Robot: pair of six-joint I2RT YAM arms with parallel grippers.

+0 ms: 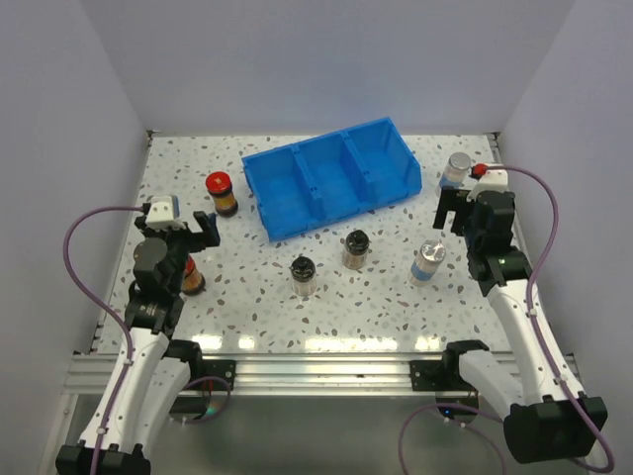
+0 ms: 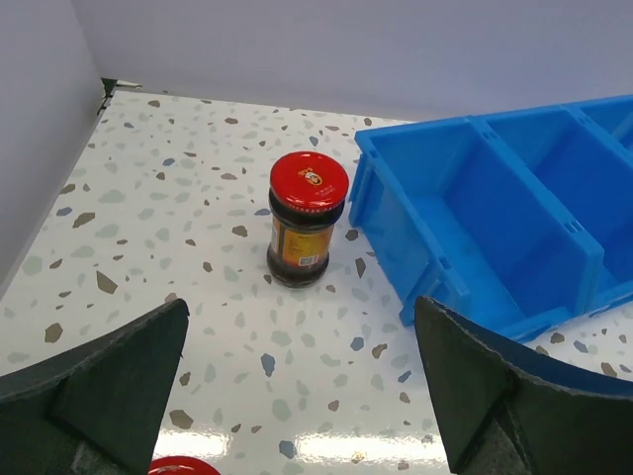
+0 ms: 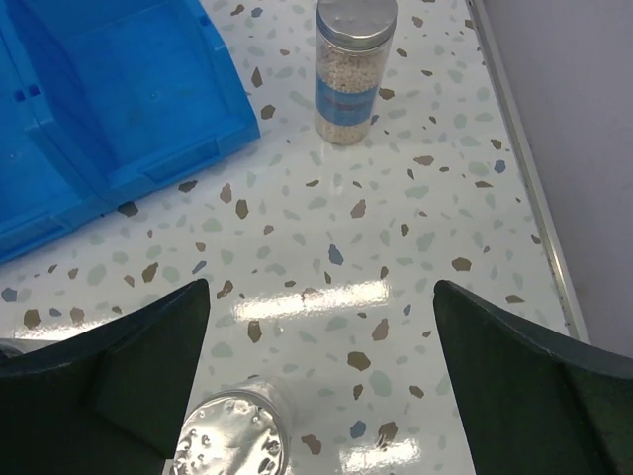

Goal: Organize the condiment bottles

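Observation:
Six jars stand on the speckled table. A red-capped jar [image 1: 221,193] stands left of the blue bin [image 1: 331,178]. The other red-capped jar [image 1: 191,277] is partly hidden under my left arm. Two black-capped jars [image 1: 303,275] [image 1: 356,248] stand in front of the bin. One silver-capped jar [image 1: 428,261] stands at centre right and another [image 1: 456,169] at the far right. My left gripper [image 1: 183,233] is open and empty, with the red-capped jar [image 2: 308,220] ahead of it. My right gripper [image 1: 453,213] is open and empty between the silver-capped jars [image 3: 353,67] [image 3: 235,440].
The bin has three empty compartments and lies at an angle at the back; it also shows in the left wrist view [image 2: 495,218] and the right wrist view [image 3: 119,109]. The table's right rim [image 3: 524,198] and side wall are close to my right gripper.

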